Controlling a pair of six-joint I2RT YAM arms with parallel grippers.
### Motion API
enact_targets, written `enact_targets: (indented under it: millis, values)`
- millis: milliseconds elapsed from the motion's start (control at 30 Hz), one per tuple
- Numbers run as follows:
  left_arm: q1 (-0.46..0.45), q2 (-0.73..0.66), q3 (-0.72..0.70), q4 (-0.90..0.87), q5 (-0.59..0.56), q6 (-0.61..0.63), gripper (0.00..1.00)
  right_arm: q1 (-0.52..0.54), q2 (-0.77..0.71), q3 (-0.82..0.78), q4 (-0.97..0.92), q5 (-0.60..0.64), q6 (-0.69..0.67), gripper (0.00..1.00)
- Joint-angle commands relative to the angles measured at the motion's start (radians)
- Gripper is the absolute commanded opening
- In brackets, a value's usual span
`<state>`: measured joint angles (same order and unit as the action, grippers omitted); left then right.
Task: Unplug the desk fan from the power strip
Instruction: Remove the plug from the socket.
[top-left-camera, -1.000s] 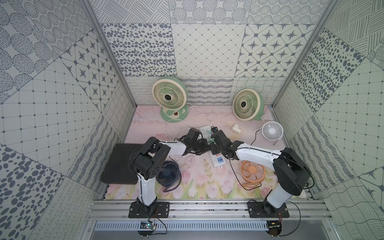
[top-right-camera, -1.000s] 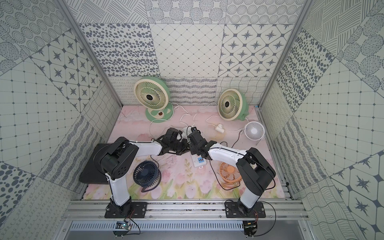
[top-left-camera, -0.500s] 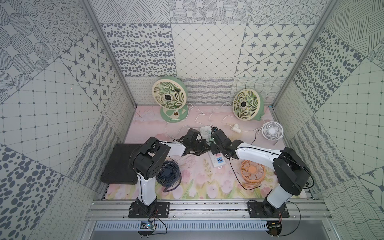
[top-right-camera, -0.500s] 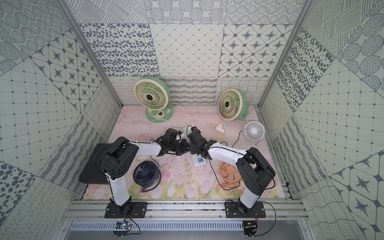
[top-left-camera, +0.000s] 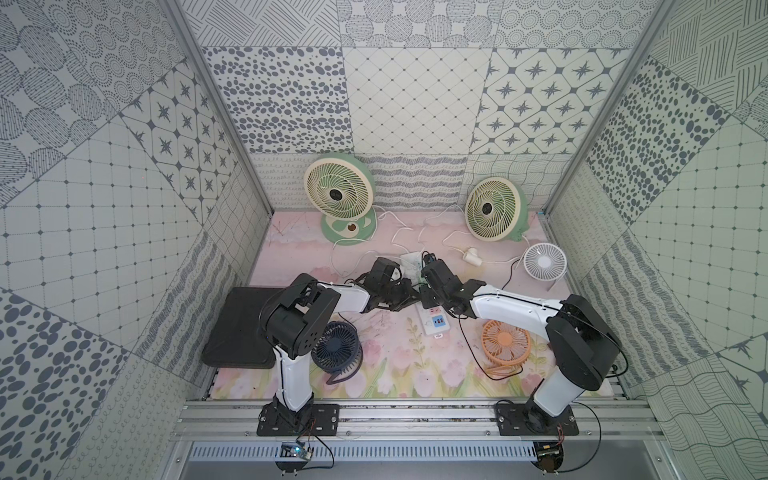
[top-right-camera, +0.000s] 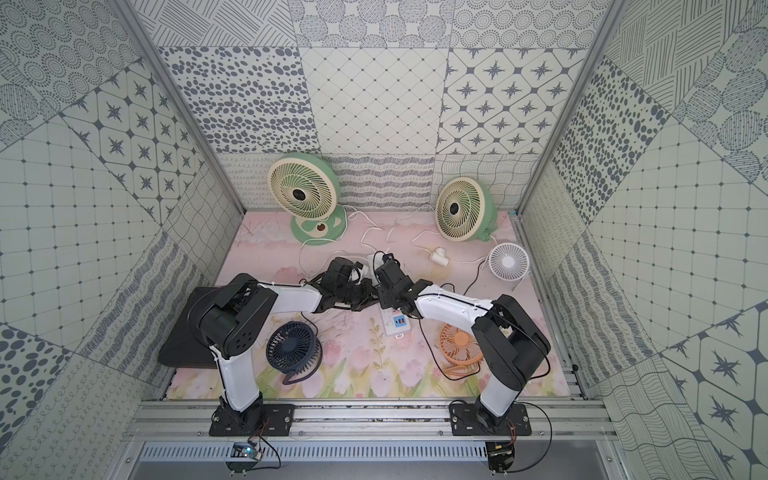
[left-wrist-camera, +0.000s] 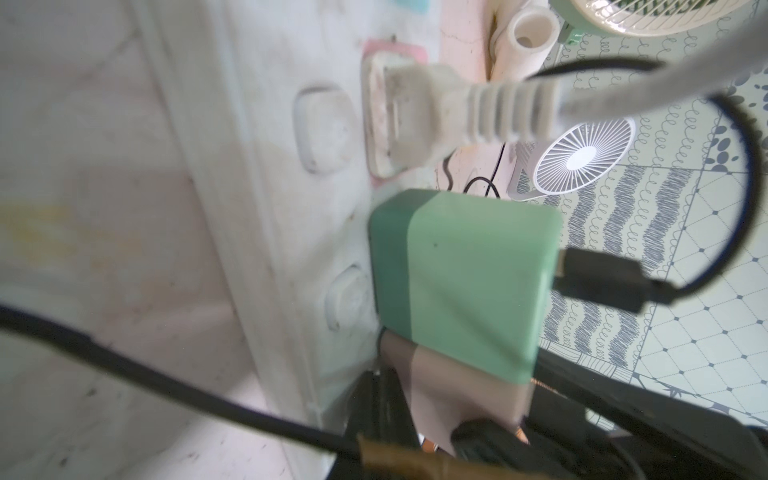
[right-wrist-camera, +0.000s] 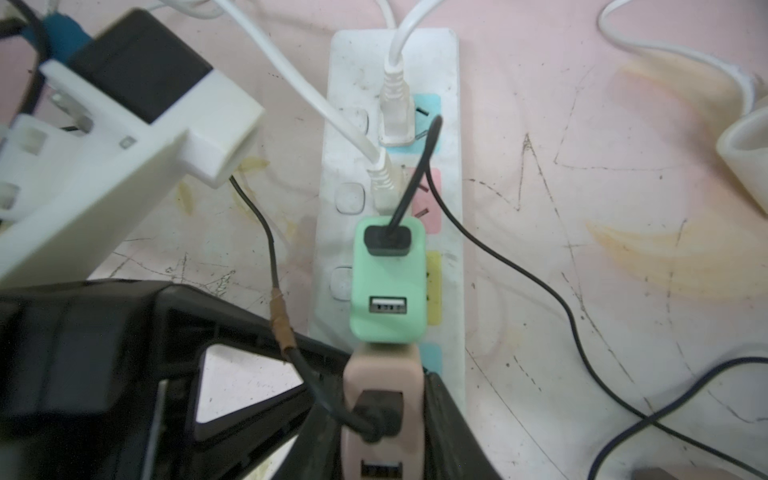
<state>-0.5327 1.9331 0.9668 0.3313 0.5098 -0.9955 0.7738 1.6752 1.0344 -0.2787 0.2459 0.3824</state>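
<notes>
White strip (right-wrist-camera: 452, 232) with teal, pink, yellow, blue sockets (right-wrist-camera: 433, 291). Mint green adapter (right-wrist-camera: 388, 282), dusty pink adapter (right-wrist-camera: 382, 374). Orange fan (top-left-camera: 505, 342), navy fan (top-left-camera: 336, 345), white fan (top-left-camera: 545, 263), pink floral mat (top-left-camera: 399, 365), walls (top-left-camera: 411, 99) all grey-on-white patchwork patterns lol.

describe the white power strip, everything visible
The long white plastic power strip lies flat on the pink mat, scuffed and grimy. Beside its coloured sockets sit square white buttons. Plugged in: two white plugs, a mint green USB charger and a pale pink USB charger, the last between the fingers of the right gripper. A blue USB panel ends it.
</notes>
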Motion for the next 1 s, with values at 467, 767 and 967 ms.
enact_targets:
  millis: [467,767,967]
  values:
    - [0.018,0.008,-0.019,-0.128,-0.059,0.012,0.00,0.021,0.018,0.050,-0.042,-0.023,0.029,0.05]
    - [0.017,0.004,-0.018,-0.133,-0.056,0.013,0.00,-0.005,0.000,0.040,-0.015,-0.079,0.039,0.05]
    - [0.019,0.006,-0.018,-0.133,-0.056,0.007,0.00,0.042,0.041,0.098,-0.101,0.010,0.006,0.05]
